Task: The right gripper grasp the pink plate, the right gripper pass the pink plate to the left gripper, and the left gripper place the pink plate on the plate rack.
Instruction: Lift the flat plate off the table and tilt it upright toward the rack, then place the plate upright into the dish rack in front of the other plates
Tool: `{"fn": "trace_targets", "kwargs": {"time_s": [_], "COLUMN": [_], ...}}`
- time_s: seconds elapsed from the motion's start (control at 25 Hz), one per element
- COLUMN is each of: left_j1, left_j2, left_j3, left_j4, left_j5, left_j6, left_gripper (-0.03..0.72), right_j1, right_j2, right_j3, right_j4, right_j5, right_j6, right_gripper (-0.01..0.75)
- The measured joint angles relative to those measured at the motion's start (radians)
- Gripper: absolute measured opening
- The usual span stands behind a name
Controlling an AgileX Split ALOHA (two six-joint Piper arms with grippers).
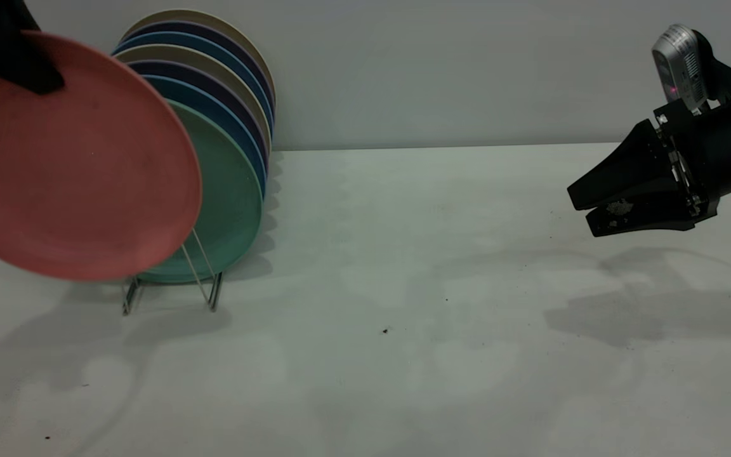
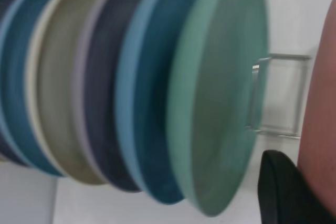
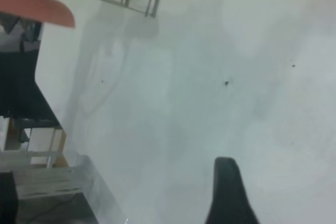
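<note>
Left gripper (image 1: 29, 73) pinches the pink plate (image 1: 73, 165) by its upper rim, holding it tilted just in front of the teal-green plate (image 1: 229, 197) at the plate rack (image 1: 204, 279). It should stand the plate upright and lower it into the free front loop (seemingly the only one vacant). Right gripper (image 1: 584, 212) hangs far right above the worktop (image 1: 403, 304), open wide, holding nothing. No readable writing anywhere.
</note>
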Motion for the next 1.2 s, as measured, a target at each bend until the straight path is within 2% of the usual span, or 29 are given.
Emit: {"fn": "trace_targets", "kwargs": {"time_s": [0.44,0.84,1.2], "left_j1": [0.000,0.000,0.000], "left_j2": [-0.022,-0.022,-0.018], "left_j3": [-0.032,-0.044,-0.044], "left_j4": [-0.006,-0.152,-0.176], "left_j5": [-0.028,-0.020,-0.052], "left_j6": [0.150,0.294,0.309], "left_gripper": [0.099,0.099,0.099], "right_j1": [0.000,0.000,0.000], "right_j2": [0.000,0.000,0.000], "right_j3": [0.000,0.000,0.000], "right_j4": [-0.002,-0.002,-0.002], "right_j5": [-0.044,-0.045,-0.047], "right_j6": [0.014,0.017,0.017], "right_gripper": [0.527,0.527,0.527]}}
